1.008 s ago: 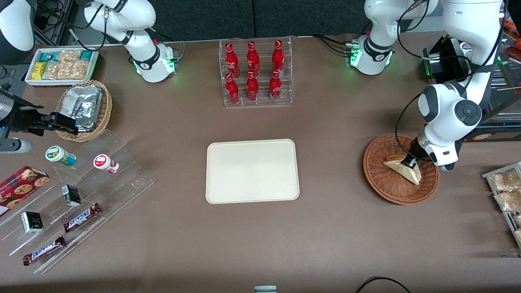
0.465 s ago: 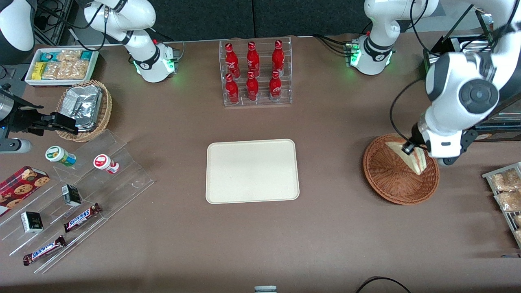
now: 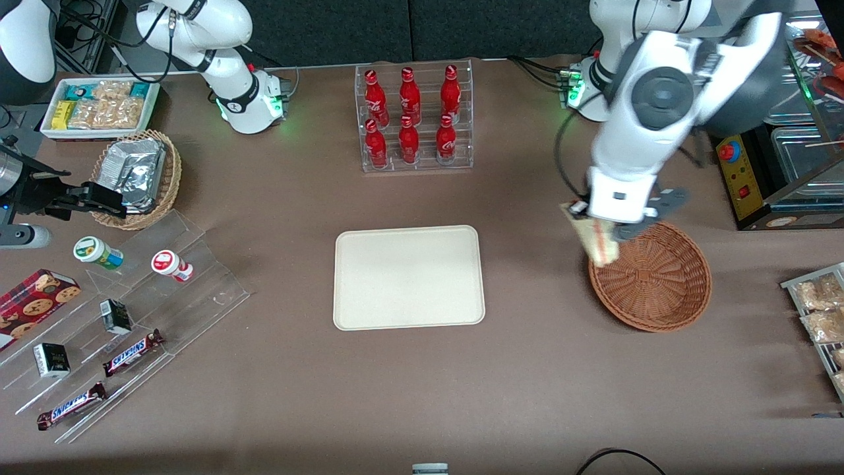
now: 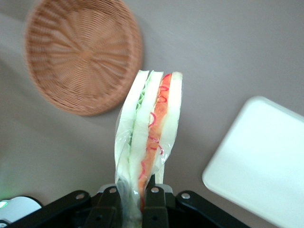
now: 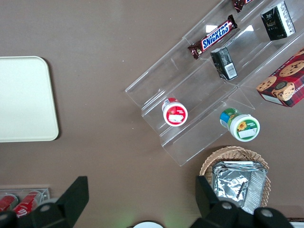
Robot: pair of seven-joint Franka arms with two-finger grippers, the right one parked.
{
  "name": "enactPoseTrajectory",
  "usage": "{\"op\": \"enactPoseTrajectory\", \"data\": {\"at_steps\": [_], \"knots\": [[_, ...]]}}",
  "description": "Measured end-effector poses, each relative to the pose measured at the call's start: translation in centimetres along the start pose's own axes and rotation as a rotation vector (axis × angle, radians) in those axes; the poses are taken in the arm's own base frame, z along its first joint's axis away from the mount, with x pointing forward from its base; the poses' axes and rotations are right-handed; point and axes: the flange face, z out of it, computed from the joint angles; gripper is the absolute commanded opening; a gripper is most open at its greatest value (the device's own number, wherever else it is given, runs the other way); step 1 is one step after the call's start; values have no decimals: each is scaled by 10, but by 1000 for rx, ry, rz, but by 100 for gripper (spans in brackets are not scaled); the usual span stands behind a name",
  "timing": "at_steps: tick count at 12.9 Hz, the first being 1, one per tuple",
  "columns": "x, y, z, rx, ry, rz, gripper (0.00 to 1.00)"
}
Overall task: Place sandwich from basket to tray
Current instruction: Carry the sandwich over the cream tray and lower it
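Clearly, our gripper [image 4: 134, 204] had its fingers [image 4: 153, 209] pinched narrowly on one corner of the sandwich [image 4: 149, 133], which stuck out from them in its clear wrap, lifted in the air. Just past the hanging tip sat the basket [image 3: 659, 280], bare inside, with the sandwich over its rim on the side toward the tray [image 3: 409, 277]; the tray itself lay well apart from the fingers, with open table between. We judged the hold thin: only a corner and slippery film were caught, so a quick swing could let the wedge slide out or swivel and drop short of the tray. We counted one sandwich, one basket, one tray, and, farther off, six red bottles [image 3: 409, 115] in a clear rack.
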Motion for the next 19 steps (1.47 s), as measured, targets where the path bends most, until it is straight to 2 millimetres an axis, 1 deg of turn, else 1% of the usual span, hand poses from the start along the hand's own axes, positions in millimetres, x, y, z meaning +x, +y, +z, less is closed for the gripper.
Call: {"op": "enactPoseTrajectory", "data": {"at_steps": [2,4,6,8,9,11,13,16,19], "knots": [[-32,50,4,-14,-8,92,0],[-56,97,20,-24,-25,160,0],[-67,138,47,-57,-34,203,0],[-73,169,82,-96,-38,228,0],[-77,182,101,-108,-38,242,0],[-93,206,135,-118,-15,288,0],[-107,221,160,-113,-13,319,0],[-122,235,178,-122,-3,333,0],[-128,247,192,-111,22,301,0]]}}
